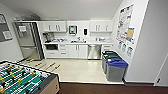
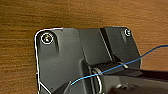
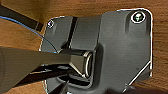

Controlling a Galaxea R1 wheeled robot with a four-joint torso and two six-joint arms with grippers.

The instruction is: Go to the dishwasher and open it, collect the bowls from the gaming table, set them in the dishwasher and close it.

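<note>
Fingers: not making themselves out in either wrist view, so apart or together, I cannot tell.
Under the wrists: brown wood-grain flooring (image 2: pixel 22 22) is showing beneath the left one, and the same grain (image 3: pixel 160 37) beneath the right.
Open room: a wide stretch of pale glossy floor (image 1: pixel 77 68) is lying bare ahead, running from the dark carpet edge up to the cabinets.
Left edge: the foosball table (image 1: pixel 23 80) is crowding the near corner, green field, rods poking out with yellow handles.
Right edge: two lidded bins, the blue-lidded bin (image 1: pixel 116 69) nearer and the green-lidded bin (image 1: pixel 110 57) behind it, are standing against the wall corner.
Dishwasher: the dishwasher (image 1: pixel 94 51) is sitting shut under the counter at the far wall, brushed steel front, right of the white cabinet doors (image 1: pixel 78 51).
Fridge: a tall steel fridge (image 1: pixel 28 40) is standing far left.
Writing: posters (image 1: pixel 125 27) are hanging on the right wall, text too blurred to read.
</note>
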